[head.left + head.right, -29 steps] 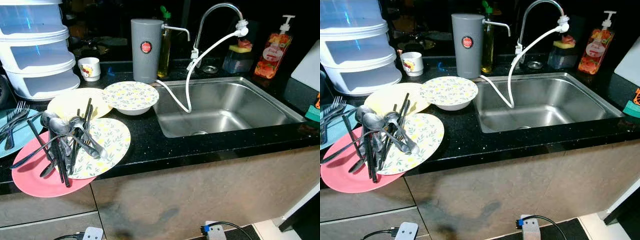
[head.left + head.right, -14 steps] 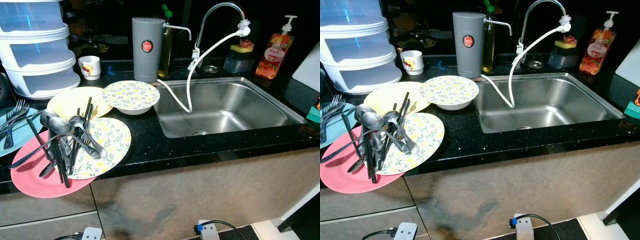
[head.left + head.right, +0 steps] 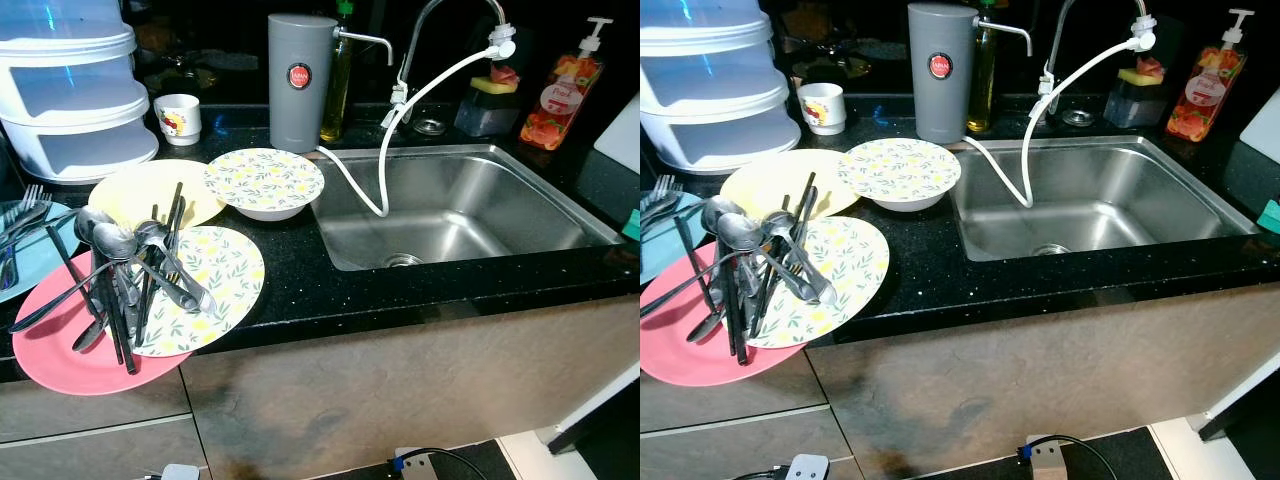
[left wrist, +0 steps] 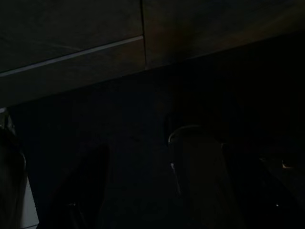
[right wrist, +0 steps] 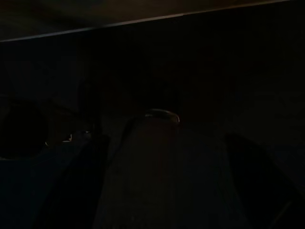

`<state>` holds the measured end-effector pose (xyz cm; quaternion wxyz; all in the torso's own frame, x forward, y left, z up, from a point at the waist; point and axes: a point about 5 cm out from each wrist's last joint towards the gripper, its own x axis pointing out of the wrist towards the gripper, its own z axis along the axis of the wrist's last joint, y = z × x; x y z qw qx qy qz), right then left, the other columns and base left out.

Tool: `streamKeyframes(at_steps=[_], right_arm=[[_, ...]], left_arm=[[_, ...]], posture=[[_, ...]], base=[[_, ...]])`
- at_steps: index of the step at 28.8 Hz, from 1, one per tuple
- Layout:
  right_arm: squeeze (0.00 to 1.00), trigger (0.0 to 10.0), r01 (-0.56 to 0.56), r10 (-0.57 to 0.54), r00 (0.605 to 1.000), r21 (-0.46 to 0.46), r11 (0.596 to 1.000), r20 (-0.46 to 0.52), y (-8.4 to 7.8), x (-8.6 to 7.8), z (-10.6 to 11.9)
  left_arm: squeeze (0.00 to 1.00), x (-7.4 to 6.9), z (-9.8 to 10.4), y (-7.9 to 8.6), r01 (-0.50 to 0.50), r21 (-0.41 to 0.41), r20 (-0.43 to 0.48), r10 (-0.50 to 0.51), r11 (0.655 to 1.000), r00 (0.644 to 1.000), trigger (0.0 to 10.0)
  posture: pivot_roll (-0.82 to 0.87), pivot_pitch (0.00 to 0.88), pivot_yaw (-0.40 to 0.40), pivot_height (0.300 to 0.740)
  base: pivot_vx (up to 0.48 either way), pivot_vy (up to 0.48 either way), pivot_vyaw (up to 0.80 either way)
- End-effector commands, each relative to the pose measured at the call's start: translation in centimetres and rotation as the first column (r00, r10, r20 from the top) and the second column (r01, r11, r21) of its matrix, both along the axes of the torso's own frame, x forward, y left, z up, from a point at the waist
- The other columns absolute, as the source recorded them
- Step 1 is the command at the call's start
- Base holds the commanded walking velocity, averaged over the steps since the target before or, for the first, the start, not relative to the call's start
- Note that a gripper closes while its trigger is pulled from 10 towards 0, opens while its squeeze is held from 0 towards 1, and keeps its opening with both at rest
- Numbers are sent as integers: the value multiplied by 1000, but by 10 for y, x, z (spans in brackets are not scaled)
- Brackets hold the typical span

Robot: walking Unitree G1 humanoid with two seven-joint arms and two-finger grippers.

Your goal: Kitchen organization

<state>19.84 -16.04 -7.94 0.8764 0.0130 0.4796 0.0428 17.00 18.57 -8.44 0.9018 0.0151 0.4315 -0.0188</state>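
Note:
On the black counter [image 3: 300, 290] at the left lies a pink plate [image 3: 55, 365] with a floral plate [image 3: 228, 275] overlapping it. A heap of spoons and black-handled cutlery [image 3: 130, 275] rests across both. Behind them are a pale yellow plate [image 3: 125, 190] and a floral bowl [image 3: 265, 182]. A blue plate [image 3: 8, 268] with forks sits at the far left edge. Both arms move slowly in shade. In the dark wrist views the left gripper [image 4: 181, 200] and right gripper [image 5: 169, 191] show as dim finger shapes held apart, with nothing between them.
A steel sink [image 3: 470, 215] fills the right half, with a faucet and white hose [image 3: 395, 120] over it. Along the back stand a white tiered container [image 3: 70, 95], a mug [image 3: 180, 118], a grey dispenser [image 3: 300, 80], a sponge holder [image 3: 490, 100] and a soap bottle [image 3: 565, 95].
The whole picture has shifted: the camera has come closer and looks more steeply down on the counter. Nothing on the counter has moved.

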Motion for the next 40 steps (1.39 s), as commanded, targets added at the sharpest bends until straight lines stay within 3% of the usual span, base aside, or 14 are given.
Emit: streamKeyframes(at_steps=[1, 11, 12, 13, 16, 17, 18, 19, 22, 23, 24, 25, 35, 40], right_arm=[[0, 10000, -2, 2, 1000, -5, 1000, -19, -2, -4, -2], [0, 10000, -11, 11, 1000, -20, 1000, -21, -1, -2, -1], [0, 10000, -10, 9, 1000, -18, 1000, -22, -1, -2, -2], [0, 10000, -9, 9, 1000, -17, 1000, -24, -1, -3, -2], [0, 10000, -9, 9, 1000, -20, 1000, -29, -2, -5, -3], [118, 10000, -4, 3, 999, -15, 1000, -33, -2, -6, -3], [655, 10000, 6, -6, 999, -4, 1000, -39, -2, -7, -4], [1000, 10000, 13, -13, 999, 11, 1000, -42, -2, -7, -4], [1000, 10000, 13, -13, 999, 9, 1000, -48, -3, -9, -5], [686, 10000, 10, -10, 999, -3, 1000, -49, -4, -9, -5], [686, 10000, 10, -10, 999, -3, 1000, -49, -4, -9, -5], [0, 10000, 10, -10, 999, -9, 1000, -50, -4, -10, -5], [0, 10000, -1, 0, 998, -17, 1000, -59, -3, -12, -6], [0, 10000, -16, 14, 998, -29, 999, -66, -5, -12, -6]], left_arm=[[0, -6, -4, -2, -5, 7, -23, 5, 1000, 1000, 10000], [0, -3, -3, -3, 3, 6, -25, -3, 1000, 1000, 10000], [345, -2, -3, -4, 2, -7, -26, -2, 1000, 1000, 10000], [1000, -2, -3, -4, 1, -13, -26, -1, 1000, 1000, 10000], [1000, -2, -3, -4, -1, -13, -27, 1, 1000, 1000, 10000], [1000, -3, -3, -3, -2, -5, -30, 1, 1000, 1000, 10000], [1000, -3, -4, -3, -6, -1, -32, 6, 1000, 999, 10000], [0, -4, -4, -3, -10, 2, -37, 10, 1000, 999, 10000], [0, -4, -4, -3, -15, 2, -41, 15, 1000, 999, 10000], [0, -4, -4, -3, -17, 0, -42, 17, 1000, 999, 10000], [0, -4, -4, -3, -17, 0, -42, 17, 1000, 999, 10000], [0, -3, -4, -3, -19, 0, -43, 19, 1000, 999, 10000], [0, -7, -6, 2, -42, 15, -46, 43, 999, 998, 10000], [0, -4, 0, 26, -143, 29, -13, 144, 989, 990, 10000]], posture=[[48, 132, -51, 740], [47, 146, -50, 740], [47, 146, -50, 740], [50, 139, -50, 740], [52, 135, -48, 740], [53, 133, -47, 740], [55, 131, -47, 740], [55, 131, -47, 740], [58, 131, -50, 740], [59, 130, -51, 740], [59, 130, -51, 740], [59, 130, -51, 740], [75, 135, -77, 740], [70, 118, -83, 740]], base=[[0, 0, 0], [0, 0, 0], [0, 0, 0], [0, 0, 0], [0, 0, 0], [0, 0, 0], [0, 0, 0], [0, 0, 0], [0, 0, 0], [0, 0, 0], [0, 0, 0], [0, 0, 0], [0, 0, 0], [0, 0, 0]])
